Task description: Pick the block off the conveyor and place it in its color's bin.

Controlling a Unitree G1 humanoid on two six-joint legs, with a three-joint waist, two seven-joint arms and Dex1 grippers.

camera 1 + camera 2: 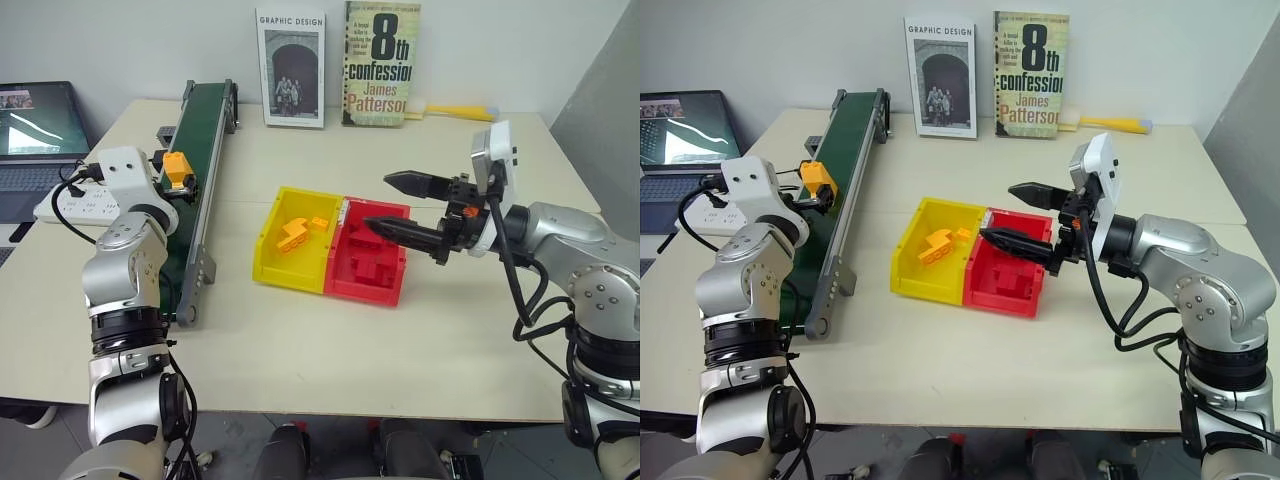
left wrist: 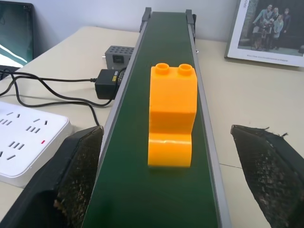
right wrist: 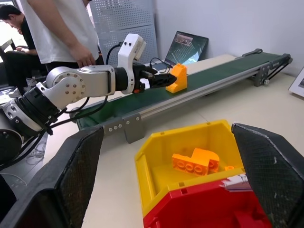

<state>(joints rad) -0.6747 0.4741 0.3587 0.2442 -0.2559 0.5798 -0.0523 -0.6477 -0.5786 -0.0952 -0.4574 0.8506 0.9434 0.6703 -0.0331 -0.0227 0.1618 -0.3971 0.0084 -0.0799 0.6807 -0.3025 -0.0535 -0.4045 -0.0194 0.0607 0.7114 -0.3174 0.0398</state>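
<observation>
Left gripper [image 2: 166, 180], fingers wide apart, flanked the upright stepped yellow-orange studded plastic brick [image 2: 172, 118], studs up, on the dark green conveyor belt [image 2: 166, 47].

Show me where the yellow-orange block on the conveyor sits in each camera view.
Left eye: block on the conveyor, upper left, at the left claw.
Right eye: same, upper left.
Left wrist: centre, between the open fingers.
Right wrist: upper middle, on the belt.
Shared landmark: the green conveyor.
</observation>
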